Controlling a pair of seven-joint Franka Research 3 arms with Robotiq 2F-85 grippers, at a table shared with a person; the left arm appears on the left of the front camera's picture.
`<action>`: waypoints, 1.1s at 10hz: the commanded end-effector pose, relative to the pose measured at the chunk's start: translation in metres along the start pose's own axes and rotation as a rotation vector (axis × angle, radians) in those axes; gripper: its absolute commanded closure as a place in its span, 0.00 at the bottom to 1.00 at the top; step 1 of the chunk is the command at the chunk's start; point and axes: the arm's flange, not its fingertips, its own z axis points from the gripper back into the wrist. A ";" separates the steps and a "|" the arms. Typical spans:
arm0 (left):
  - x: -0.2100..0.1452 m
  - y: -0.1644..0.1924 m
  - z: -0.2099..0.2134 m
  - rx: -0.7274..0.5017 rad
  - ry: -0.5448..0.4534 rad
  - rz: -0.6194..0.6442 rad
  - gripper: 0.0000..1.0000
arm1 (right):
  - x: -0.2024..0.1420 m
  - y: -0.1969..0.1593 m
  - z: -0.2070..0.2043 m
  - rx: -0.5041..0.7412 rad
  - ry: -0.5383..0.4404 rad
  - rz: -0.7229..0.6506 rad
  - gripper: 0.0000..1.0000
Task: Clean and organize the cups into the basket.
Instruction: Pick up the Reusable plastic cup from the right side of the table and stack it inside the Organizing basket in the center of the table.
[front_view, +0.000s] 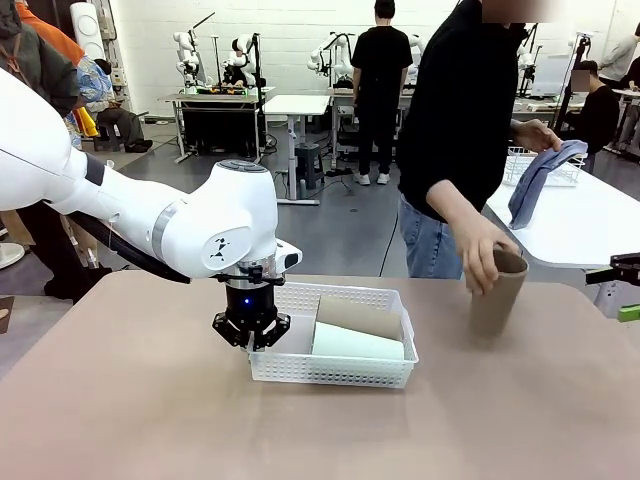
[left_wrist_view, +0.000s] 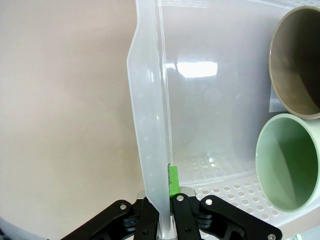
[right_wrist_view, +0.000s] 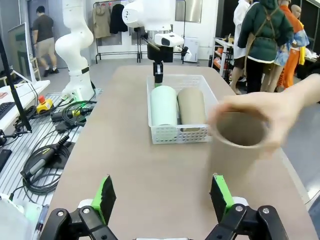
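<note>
A wide, flat, light brown table is seen from the front, with a grey floor, other tables and people behind it. A shallow white plastic basket with holes in its sides is set near the table's middle. Inside it, a tall pale green cup and a tall brown cup are laid on their sides, touching.

Well apart to the right, a second brown cup is stood upright and held at the rim by a person's hand. The left gripper is placed at the basket's left end.

From the left wrist, the jaws are shown clenched on the basket's thin wall, and the green cup's mouth is cut off by the edge. From the right wrist, the right gripper is seen spread wide with nothing between, and the hand is blurred.
</note>
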 end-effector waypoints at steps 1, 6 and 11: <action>-0.001 0.000 -0.001 0.004 0.000 -0.001 1.00 | 0.002 0.008 -0.004 0.007 0.000 -0.017 0.00; -0.001 0.000 -0.001 0.004 0.000 -0.001 1.00 | 0.002 0.008 -0.004 0.007 0.000 -0.017 0.00; -0.001 0.000 -0.001 0.004 0.000 -0.001 1.00 | 0.002 0.008 -0.004 0.007 0.000 -0.017 0.00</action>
